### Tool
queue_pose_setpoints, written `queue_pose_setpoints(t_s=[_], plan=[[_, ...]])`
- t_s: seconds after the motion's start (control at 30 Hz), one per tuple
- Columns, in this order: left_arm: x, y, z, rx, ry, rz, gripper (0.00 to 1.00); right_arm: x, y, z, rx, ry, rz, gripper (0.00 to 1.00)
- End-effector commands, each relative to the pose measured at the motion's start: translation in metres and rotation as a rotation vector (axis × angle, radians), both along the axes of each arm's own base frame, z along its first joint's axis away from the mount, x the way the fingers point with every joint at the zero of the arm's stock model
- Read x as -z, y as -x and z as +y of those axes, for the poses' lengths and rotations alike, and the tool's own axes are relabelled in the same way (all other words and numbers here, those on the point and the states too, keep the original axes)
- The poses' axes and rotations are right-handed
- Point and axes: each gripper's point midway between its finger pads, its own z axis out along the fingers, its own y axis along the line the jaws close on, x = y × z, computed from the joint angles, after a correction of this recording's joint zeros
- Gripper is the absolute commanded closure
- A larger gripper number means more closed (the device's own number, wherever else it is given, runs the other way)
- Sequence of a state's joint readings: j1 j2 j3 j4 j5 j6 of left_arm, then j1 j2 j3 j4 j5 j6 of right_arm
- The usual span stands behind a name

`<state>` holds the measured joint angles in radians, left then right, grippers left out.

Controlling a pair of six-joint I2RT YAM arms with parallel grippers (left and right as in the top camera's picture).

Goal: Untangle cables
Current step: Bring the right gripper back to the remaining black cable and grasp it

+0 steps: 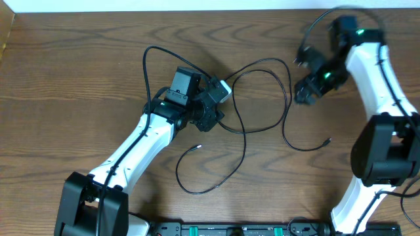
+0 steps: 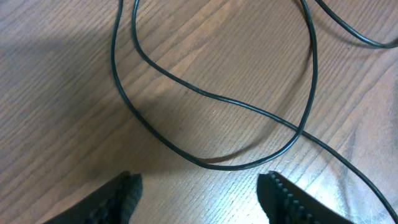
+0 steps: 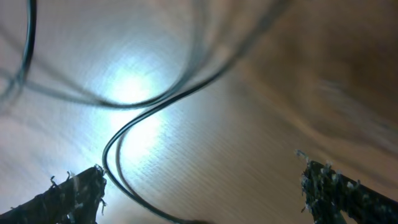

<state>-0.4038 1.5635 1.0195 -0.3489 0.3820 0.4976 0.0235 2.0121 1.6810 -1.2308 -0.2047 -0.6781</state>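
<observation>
From above: the black cables [image 1: 245, 141] lie in loose loops on the table [image 1: 65, 78], around and below my left gripper; my left gripper [image 1: 211, 113] sits over the left side of the loops; my right gripper [image 1: 303, 88] is well off to the right of it.

Left wrist: my left gripper [image 2: 199, 186] is part open and holds nothing; the cables [image 2: 224, 99] cross just ahead, a good spot to pinch, I think.

Right wrist: my right gripper [image 3: 202, 186] is spread wide, and empty; blurry cables [image 3: 118, 140] curve under it; I guess it is moving in to grasp a cable.
</observation>
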Motion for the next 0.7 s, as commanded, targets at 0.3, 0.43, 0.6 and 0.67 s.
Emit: queue_pose_setpoints(t_s=[0.3,0.43,0.6,0.67], plan=[[0.005,0.0,0.001,0.03,-0.028,-0.013,0.32,0.043,-0.002,0.034,-0.265,0.022,-0.094,0.01],[0.005,-0.001,0.001,0.03,-0.027,-0.014,0.31,0.054,-0.027,0.043,-0.115,0.012,-0.19,0.01],[0.005,0.0,0.001,0.03,-0.028,-0.014,0.31,0.063,-0.053,0.052,0.05,-0.011,-0.301,0.01],[0.005,0.0,0.001,0.03,-0.028,-0.014,0.31,0.065,-0.061,0.053,0.104,-0.002,-0.335,0.01]])
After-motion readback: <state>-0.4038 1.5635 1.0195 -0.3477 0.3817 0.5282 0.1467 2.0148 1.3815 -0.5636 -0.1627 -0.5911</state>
